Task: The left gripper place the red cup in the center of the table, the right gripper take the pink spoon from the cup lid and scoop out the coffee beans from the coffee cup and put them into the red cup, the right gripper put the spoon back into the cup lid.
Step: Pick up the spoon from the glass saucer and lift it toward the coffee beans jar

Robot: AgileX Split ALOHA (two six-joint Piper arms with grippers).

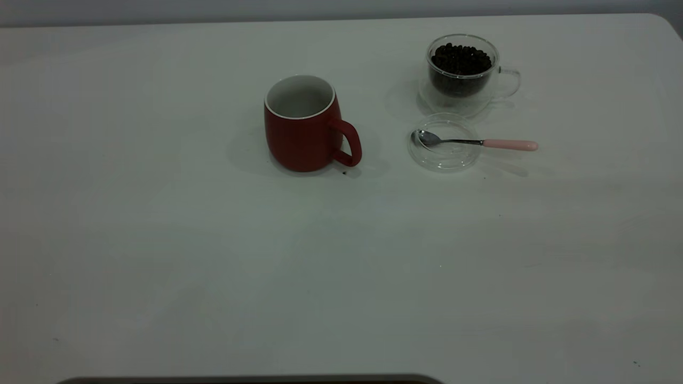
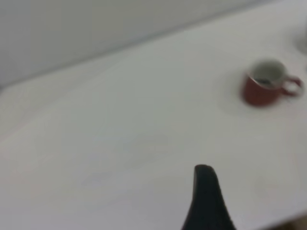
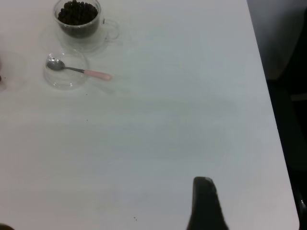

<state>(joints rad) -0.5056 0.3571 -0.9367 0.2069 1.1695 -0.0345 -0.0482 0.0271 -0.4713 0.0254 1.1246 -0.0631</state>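
Red cup set in the middle, spoon waiting on the lid

The red cup [image 1: 303, 124] stands upright near the center of the exterior frame, on the white counter [image 1: 160, 256], with its handle turned to the right side of the frame. I think this place is chosen so that both arms can reach it, and the open mouth faces up to receive beans. Its inside looks white and empty from here, but the left wrist view shows something dark in it, so I judge that the scooping has already begun.

In the upper right of the frame stands the coffee cup [image 1: 463, 72], upright, filled with coffee beans [image 1: 461, 57] nearly to the rim. Just below it in the frame lies the cup lid [image 1: 444, 143], rim upward like a small dish. The pink spoon [image 1: 475, 142] rests with its metal bowl inside the lid and its pink handle sticking out over the rim toward the right. This probably gives the right arm a free handle to take.

Neither arm shows in the exterior view. The left hand [image 2: 207, 199] shows only one dark finger in its wrist view, far from the red cup; whether it is apart or together I cannot tell. The right hand [image 3: 205, 203] is the same, one finger visible, well apart from the spoon and the lid.

I can read no brand, label or writing on any thing
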